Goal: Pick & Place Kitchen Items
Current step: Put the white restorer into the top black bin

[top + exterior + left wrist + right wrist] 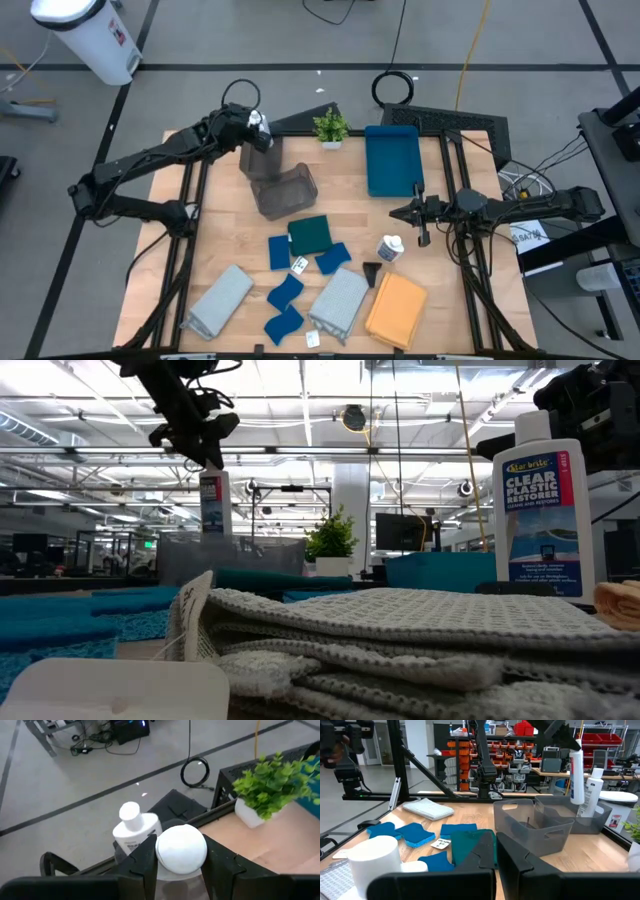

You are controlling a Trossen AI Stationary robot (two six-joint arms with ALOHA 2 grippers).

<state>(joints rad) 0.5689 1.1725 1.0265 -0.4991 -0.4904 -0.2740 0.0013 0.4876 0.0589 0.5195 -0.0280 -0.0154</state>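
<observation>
Wooden table [340, 225] spreads under both my arms, with two grey bins below my left gripper [258, 128]: a farther bin [262, 160] holding one white bottle [593, 791], and a nearer bin [288, 192] that looks empty. Nearer the table's front lie grey cloths [338, 300], an orange cloth [396, 310], a dark green cloth [310, 235] and blue sponges [284, 293].

My left gripper clamps a second bottle [181, 847] by its neck, hanging over the farther bin. I judge this the placing step: next I lower it beside the first bottle and open. My right gripper [418, 213] waits closed and empty, another bottle [390, 247] just beside it.
</observation>
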